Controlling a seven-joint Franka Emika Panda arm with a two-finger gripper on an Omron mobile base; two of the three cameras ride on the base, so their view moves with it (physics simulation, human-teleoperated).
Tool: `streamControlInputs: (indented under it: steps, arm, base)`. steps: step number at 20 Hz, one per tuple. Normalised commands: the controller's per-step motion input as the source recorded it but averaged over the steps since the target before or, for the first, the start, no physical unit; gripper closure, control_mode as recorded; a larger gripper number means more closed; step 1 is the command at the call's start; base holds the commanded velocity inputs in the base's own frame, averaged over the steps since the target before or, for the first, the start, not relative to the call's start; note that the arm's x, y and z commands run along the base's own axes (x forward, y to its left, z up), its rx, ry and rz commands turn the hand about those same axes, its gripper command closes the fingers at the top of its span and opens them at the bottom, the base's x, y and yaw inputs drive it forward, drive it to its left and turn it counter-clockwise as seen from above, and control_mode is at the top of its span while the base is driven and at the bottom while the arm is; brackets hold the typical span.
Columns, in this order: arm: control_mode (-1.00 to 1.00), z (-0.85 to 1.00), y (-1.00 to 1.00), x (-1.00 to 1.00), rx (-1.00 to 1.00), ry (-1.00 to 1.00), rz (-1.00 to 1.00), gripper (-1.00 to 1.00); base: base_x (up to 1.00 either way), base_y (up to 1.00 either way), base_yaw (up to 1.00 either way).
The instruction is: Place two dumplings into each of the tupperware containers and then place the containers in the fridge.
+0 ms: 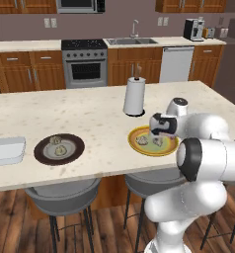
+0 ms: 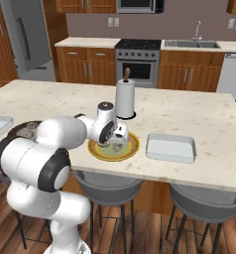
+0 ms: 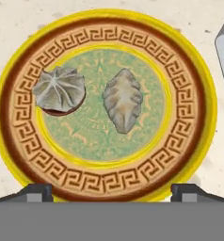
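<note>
Fingers (image 3: 112, 190) spread wide, the arm hovers over the yellow plate (image 3: 189, 70) near the table's front edge, lined up to lift one of two dumplings (image 3: 123, 100) for the tupperware container (image 2: 170, 147) alongside.

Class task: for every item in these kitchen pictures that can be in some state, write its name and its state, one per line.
gripper: open, above the yellow plate
yellow plate: holds two dumplings
dark brown plate: holds two dumplings
right tupperware container: empty
left tupperware container: no dumplings visible
fridge: door shut
</note>
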Motion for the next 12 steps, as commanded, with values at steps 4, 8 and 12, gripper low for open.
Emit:
streamControlInputs:
  steps: [4, 8, 12]
  arm:
    - [-1.0, -0.47, -0.05, 0.41, 0.0, 0.0, 0.0, -1.0]
    - [-1.0, -0.39, -0.05, 0.46, 0.0, 0.0, 0.0, -1.0]
    - [-1.0, -0.25, -0.08, 0.36, 0.0, 0.0, 0.0, -1.0]
  base:
    - [0.0, 0.0, 0.0]
    - [0.0, 0.0, 0.0]
    - [0.0, 0.0, 0.0]
